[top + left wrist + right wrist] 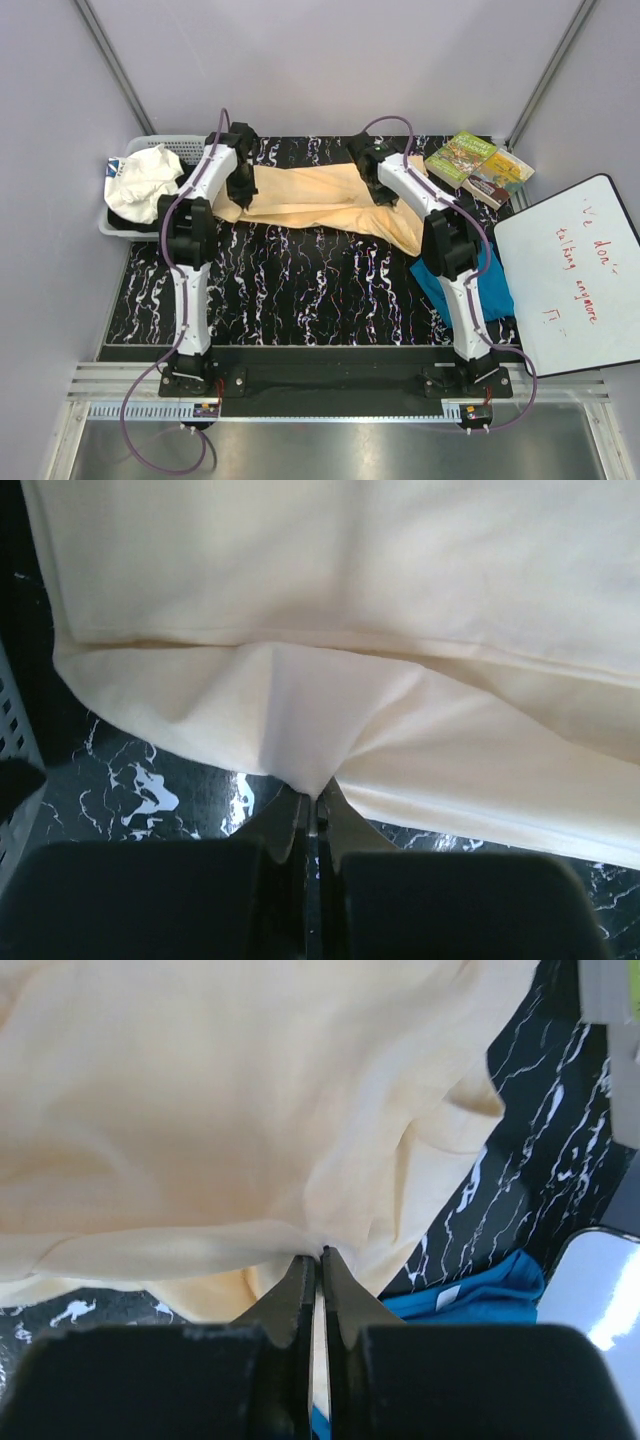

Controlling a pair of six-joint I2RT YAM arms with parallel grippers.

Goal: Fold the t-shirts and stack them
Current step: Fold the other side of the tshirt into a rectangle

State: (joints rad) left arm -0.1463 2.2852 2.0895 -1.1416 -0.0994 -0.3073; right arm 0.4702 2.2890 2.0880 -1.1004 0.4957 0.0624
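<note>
The pale peach-yellow t-shirt (315, 200) lies stretched across the far half of the black marbled table (300, 285), partly folded. My left gripper (241, 190) is shut on its left edge; in the left wrist view the cloth (330, 630) peaks into the pinched tips (313, 805). My right gripper (385, 185) is shut on the shirt's right part; the right wrist view shows the cloth (220, 1110) gathered at the closed tips (320, 1258). The teal-blue t-shirt (495, 295) lies crumpled at the right under my right arm and shows in the right wrist view (480, 1295).
A white basket (112, 228) at the far left holds white cloth (145, 180) and dark cloth. Two books (480, 167) lie at the far right corner. A whiteboard (570, 275) with red writing lies along the right edge.
</note>
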